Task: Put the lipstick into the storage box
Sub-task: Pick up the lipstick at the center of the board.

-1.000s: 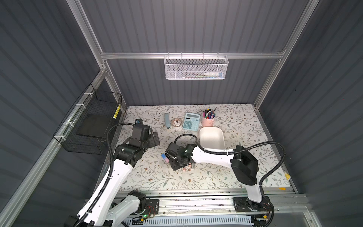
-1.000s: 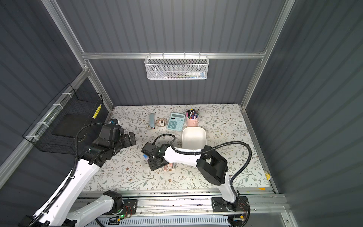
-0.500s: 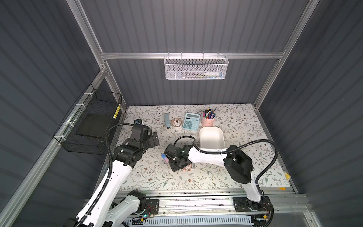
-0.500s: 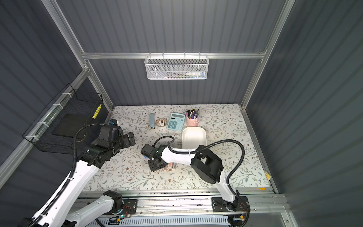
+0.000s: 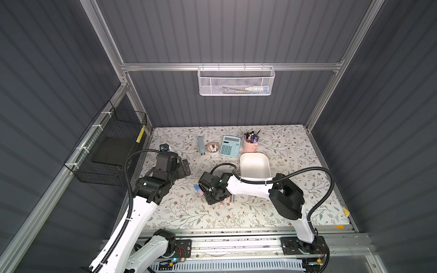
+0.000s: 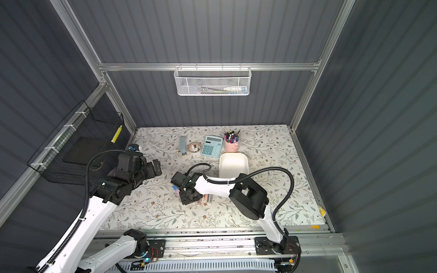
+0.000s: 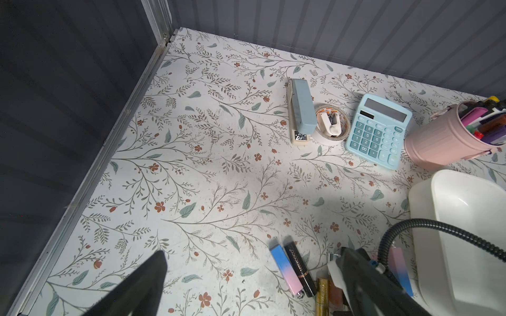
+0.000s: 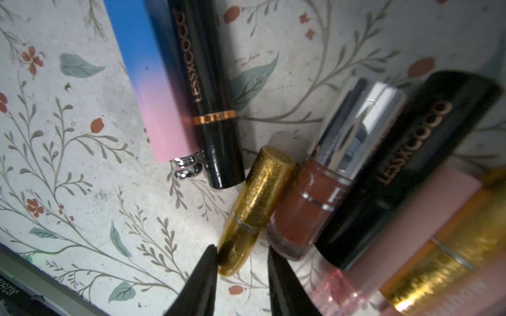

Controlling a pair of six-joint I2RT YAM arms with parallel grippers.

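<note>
Gold glitter is covering the lipstick (image 8: 257, 197), a short tube with a thin silver band between cap and base. It is lying on the floral tabletop (image 5: 272, 208) in a huddle of other cosmetics, a little apart from the white storage box (image 5: 254, 163). The right gripper (image 8: 241, 250) is straddling its base end, with one of the fingers (image 8: 202, 279) touching it; whether it is truly pinched I cannot tell. The left gripper (image 5: 185, 166) is hanging spread wide, holding nothing.
</note>
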